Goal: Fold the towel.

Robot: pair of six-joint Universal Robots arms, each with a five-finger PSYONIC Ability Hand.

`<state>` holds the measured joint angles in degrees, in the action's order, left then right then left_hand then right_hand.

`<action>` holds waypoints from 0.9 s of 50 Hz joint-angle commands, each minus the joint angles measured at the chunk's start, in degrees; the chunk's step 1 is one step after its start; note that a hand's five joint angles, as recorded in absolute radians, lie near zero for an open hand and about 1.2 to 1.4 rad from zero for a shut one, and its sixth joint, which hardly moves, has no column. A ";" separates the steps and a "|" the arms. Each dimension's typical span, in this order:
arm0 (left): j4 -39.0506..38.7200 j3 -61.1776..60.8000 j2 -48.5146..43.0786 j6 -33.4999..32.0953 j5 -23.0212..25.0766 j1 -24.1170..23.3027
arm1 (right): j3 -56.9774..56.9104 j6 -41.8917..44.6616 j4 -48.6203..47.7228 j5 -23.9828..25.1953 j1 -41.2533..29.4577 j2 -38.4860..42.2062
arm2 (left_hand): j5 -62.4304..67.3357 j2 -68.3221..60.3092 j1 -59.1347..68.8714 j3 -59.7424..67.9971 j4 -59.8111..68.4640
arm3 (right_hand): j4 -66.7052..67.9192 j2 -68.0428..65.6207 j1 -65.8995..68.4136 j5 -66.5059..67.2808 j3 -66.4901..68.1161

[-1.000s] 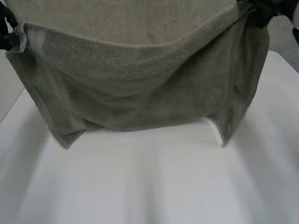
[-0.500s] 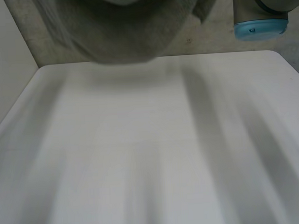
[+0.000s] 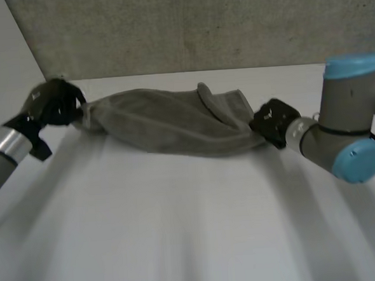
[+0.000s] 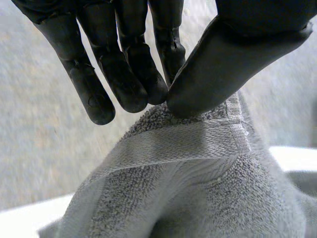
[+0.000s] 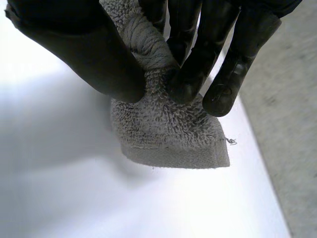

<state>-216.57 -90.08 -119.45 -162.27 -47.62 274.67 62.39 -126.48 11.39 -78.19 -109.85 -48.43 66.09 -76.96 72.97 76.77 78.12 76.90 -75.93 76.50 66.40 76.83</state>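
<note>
In the head view, the towel (image 3: pixel 173 122) is hanging bunched between the left hand (image 3: pixel 55 104) and the right hand (image 3: pixel 272 121), sagging over the far part of the table (image 3: pixel 180 230). In the left wrist view, the thumb and fingers (image 4: pixel 133 74) are pinching the towel's hemmed edge. In the right wrist view, the thumb and fingers (image 5: pixel 198 64) are pinching a corner, its tip hanging below the fingertips.

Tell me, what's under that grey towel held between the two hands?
The white table lies beneath the towel, bare wherever it shows. The patch under the bunched middle is covered, so anything there is hidden. The left hand and right hand pinch its ends.
</note>
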 commanded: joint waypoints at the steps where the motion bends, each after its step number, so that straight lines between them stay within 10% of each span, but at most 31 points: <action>1: 2.91 -10.36 4.91 -11.73 5.42 2.97 | 13.55 -0.44 -6.99 -0.30 1.48 -8.35 | 3.91 -3.04 7.03 3.23 1.88 | 3.10 -4.07 3.50 3.60 3.17; 26: 23.83 -17.06 21.98 -21.16 11.41 13.35 | 32.01 -5.10 -6.29 -1.00 9.21 -39.29 | 3.91 -3.04 7.03 3.23 1.88 | 3.10 -4.07 3.50 3.60 3.17; 45: 20.93 -16.70 30.77 -2.70 10.97 18.09 | 30.60 2.20 -5.59 1.64 9.39 -47.02 | 3.91 -3.04 7.03 3.23 1.88 | 3.10 -4.07 3.50 3.60 3.17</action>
<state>-193.66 -107.01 -88.09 -167.79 -36.48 291.64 93.22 -129.34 6.85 -77.68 -100.10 -97.07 66.09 -76.96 72.98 76.77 78.12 76.91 -76.00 76.50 66.40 76.83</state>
